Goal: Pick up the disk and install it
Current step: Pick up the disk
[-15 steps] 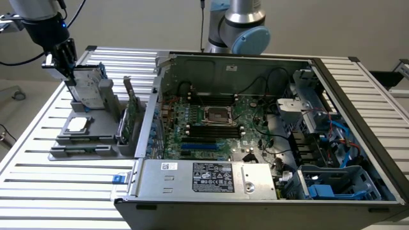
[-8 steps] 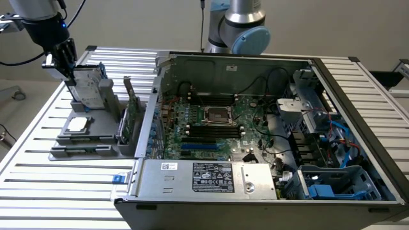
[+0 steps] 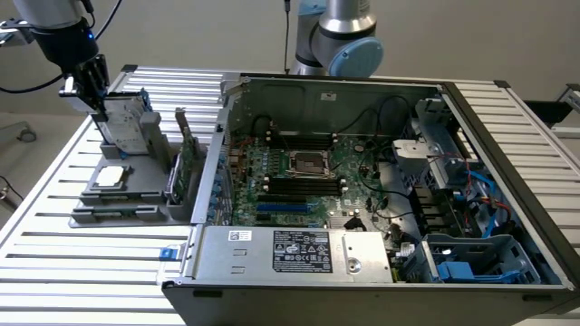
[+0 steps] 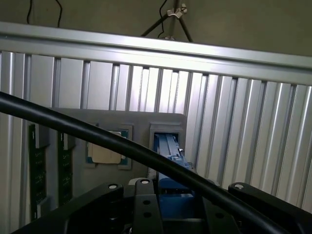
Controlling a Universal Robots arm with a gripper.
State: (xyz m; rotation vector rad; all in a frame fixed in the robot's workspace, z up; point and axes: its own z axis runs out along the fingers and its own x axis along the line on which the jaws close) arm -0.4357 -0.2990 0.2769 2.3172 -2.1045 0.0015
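The disk (image 3: 129,123) stands upright on edge in the grey holder (image 3: 116,204) on the table at the exterior view's left, its lower end still at the holder's slot. My gripper (image 3: 97,107) comes down from above and is shut on the disk's upper edge. In the wrist view the disk's blue carrier (image 4: 168,151) runs edge-on from the slot up between the black fingers (image 4: 141,200) of my gripper (image 4: 171,197).
An open computer case (image 3: 363,190) with its motherboard lies to the exterior view's right, with a blue drive bay (image 3: 480,261) at its near right corner. The holder also carries a square silver chip (image 3: 109,176) and green circuit cards (image 3: 186,163). A black cable (image 4: 97,134) crosses the wrist view.
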